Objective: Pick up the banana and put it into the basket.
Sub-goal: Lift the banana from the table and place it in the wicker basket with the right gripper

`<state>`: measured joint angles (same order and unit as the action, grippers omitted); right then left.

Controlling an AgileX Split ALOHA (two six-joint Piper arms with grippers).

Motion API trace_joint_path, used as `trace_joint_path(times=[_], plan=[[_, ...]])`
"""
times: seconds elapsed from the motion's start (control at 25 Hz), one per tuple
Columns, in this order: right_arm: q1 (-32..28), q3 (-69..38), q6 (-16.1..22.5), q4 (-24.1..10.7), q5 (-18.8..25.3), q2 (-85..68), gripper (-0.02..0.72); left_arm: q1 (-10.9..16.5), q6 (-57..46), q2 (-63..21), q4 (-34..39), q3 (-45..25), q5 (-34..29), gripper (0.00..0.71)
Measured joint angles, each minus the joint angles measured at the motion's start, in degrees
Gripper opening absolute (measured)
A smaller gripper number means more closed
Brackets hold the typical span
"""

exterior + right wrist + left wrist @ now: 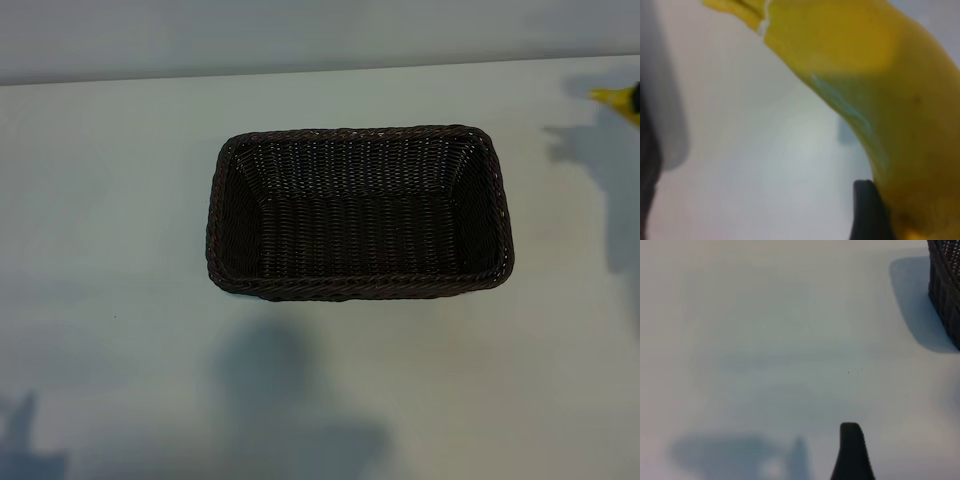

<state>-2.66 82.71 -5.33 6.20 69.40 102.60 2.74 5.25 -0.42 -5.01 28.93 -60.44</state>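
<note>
I see the dark-brown woven wicker basket [360,212], rectangular with rounded corners and a braided rim, standing empty in the middle of the smooth pale tabletop [110,300]. The banana [880,85], bright yellow, smooth and curved, fills my right wrist view pressed against one dark finger [867,210], so the right gripper's jaws are clamped on it, far at the right edge of the exterior view. My left gripper's jaws stand apart above the bare tabletop beside the basket wall.

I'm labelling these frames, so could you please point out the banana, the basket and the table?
banana [880,75]: right wrist view, on its yellow side.
basket [350,286]: exterior view, on the near braided rim.
table [110,300]: exterior view, on bare surface left of the basket.
</note>
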Motion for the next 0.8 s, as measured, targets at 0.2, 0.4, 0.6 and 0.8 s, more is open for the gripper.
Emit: trace_joint_path(times=[0.2, 0.4, 0.6, 0.8], plan=[[8.0, 0.0, 1.3, 0.0, -0.4, 0.0, 0.430, 0.0, 0.0, 0.0, 0.0, 0.0, 0.0, 0.540], [15.3, 0.0, 2.7, 0.0, -1.4, 0.0, 0.430, 0.0, 0.0, 0.0, 0.0, 0.0, 0.0, 0.540], [21.9, 0.0, 3.6, 0.2, -3.4, 0.0, 0.430, 0.0, 0.0, 0.0, 0.0, 0.0, 0.0, 0.540], [28.0, 0.0, 1.4, 0.2, -6.1, 0.0, 0.430, 0.0, 0.0, 0.0, 0.0, 0.0, 0.0, 0.540]])
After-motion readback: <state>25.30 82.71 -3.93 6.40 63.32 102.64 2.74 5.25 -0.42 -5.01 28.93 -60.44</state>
